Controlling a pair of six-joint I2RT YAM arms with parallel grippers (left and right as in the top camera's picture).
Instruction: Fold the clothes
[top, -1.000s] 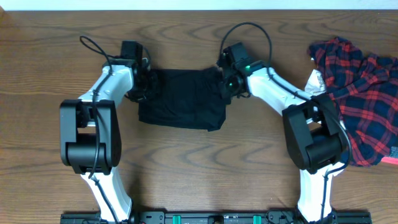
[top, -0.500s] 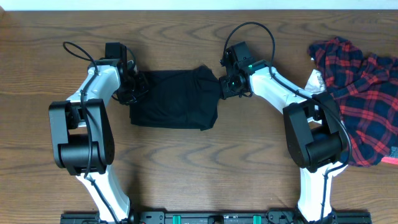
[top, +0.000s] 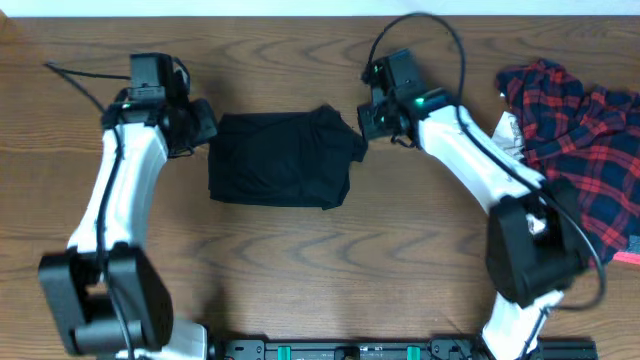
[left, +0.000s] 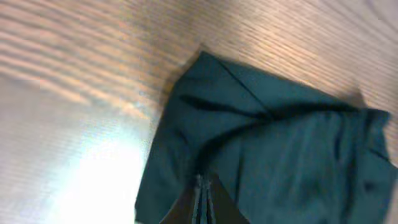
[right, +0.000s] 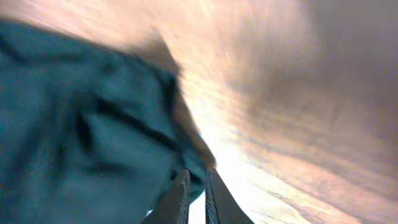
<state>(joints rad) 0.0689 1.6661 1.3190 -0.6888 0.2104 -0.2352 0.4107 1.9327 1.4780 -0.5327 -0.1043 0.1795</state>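
Black shirt (top: 280, 160) lies folded into a rough rectangle mid-bench (top: 300, 260), between the arms. Left gripper (left: 203, 198) pressed together over shirt's left edge, no cloth seen in it. Right gripper (right: 197, 194) parted a crack, empty, beside shirt's right corner. Plaid garment (top: 575, 150) heaped far right.

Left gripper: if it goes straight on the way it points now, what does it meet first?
The black shirt. The shut fingers of the left gripper aim into its folded cloth; whether they touch it now is unclear.
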